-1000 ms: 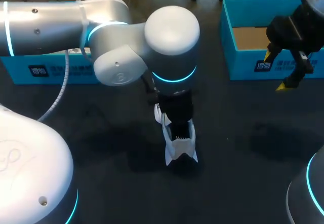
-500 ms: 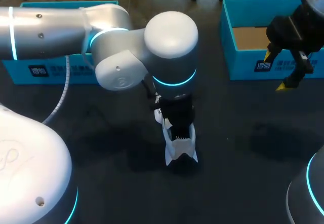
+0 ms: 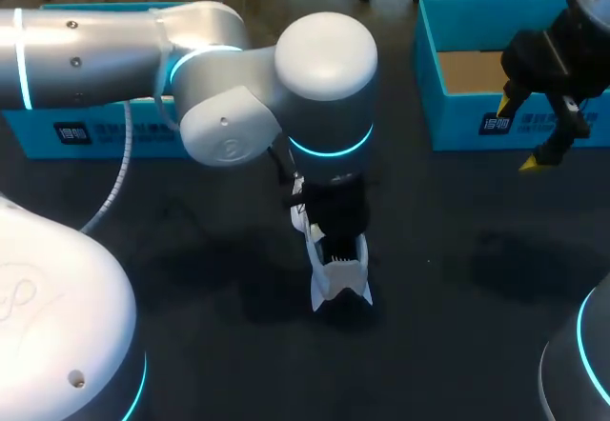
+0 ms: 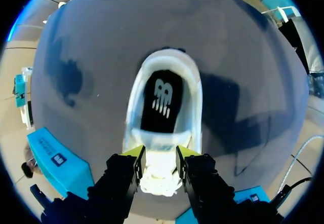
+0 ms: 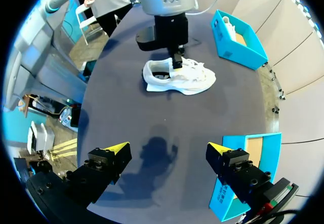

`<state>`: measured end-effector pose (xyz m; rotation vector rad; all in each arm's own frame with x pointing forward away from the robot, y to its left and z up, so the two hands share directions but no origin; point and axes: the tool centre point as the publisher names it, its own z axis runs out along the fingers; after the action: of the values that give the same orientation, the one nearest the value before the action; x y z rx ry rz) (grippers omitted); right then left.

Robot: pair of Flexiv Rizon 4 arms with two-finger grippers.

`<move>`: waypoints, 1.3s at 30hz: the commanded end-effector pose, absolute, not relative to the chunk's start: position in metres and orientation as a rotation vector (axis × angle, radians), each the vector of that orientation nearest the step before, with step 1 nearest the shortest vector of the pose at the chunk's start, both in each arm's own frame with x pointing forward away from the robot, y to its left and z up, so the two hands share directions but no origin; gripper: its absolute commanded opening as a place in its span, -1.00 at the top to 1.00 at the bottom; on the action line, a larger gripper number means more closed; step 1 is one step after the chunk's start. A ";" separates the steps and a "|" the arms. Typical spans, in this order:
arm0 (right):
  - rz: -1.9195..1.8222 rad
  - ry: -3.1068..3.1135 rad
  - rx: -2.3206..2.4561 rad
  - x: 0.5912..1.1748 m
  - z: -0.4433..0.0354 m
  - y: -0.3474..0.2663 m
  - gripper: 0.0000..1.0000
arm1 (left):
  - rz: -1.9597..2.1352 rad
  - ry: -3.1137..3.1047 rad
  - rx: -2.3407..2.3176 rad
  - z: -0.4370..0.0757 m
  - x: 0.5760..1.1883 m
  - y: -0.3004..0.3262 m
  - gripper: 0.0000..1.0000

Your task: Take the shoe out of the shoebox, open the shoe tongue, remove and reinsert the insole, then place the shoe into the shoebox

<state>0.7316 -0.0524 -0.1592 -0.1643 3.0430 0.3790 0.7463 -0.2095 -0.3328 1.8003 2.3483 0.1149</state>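
Observation:
A white shoe [image 3: 340, 284] lies on the dark table with its opening upward and a black insole [image 4: 160, 100] showing inside. My left gripper [image 4: 158, 155] comes down over the shoe's lace end, and its yellow fingertips [image 4: 132, 154] press on the white tongue [image 4: 158, 169] from both sides. From the right wrist view the same shoe [image 5: 195, 77] lies under the left arm. My right gripper [image 3: 518, 133] hangs open and holds nothing in front of the blue shoebox [image 3: 429, 78], well away from the shoe; in its own view the right gripper [image 5: 167, 148] is above bare table.
The open blue shoebox at back right shows a bare cardboard floor [image 3: 472, 70]. A second blue box [image 3: 105, 130] stands at back left behind my left arm. The bases of both arms fill the near corners.
The left arm has shifted slightly over the shoe and its fingers have drawn closer together on the tongue. The right arm and the shoe have not moved.

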 end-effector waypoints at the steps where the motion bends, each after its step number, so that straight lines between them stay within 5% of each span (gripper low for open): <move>1: 0.375 3.046 -0.165 0.733 -0.160 -0.051 -1.00 | 0.127 2.348 1.812 -0.340 0.744 -0.212 0.18; 15: 0.375 3.046 -0.165 0.733 -0.160 -0.051 -1.00 | 0.123 2.547 1.494 -0.304 0.747 -0.201 0.15; 19: 0.375 3.046 -0.165 0.733 -0.160 -0.051 -1.00 | 0.074 2.728 1.196 -0.290 0.743 -0.195 -0.11; 20: 0.375 3.046 -0.165 0.733 -0.160 -0.051 -1.00 | 0.042 2.765 1.138 -0.289 0.741 -0.195 -0.37; 21: 0.375 3.046 -0.165 0.733 -0.160 -0.051 -1.00 | 0.015 2.797 1.089 -0.288 0.736 -0.195 -0.95; 22: 0.375 3.046 -0.165 0.733 -0.160 -0.051 -1.00 | -0.021 2.812 1.069 -0.287 0.732 -0.195 -1.00; 39: 0.375 3.046 -0.165 0.733 -0.160 -0.051 -1.00 | -0.021 2.845 0.903 -0.286 0.730 -0.195 -1.00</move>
<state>0.7316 -0.0524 -0.1592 -0.1644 3.0430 0.3789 0.7315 -0.1963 -0.2869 1.0612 2.8160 -0.0195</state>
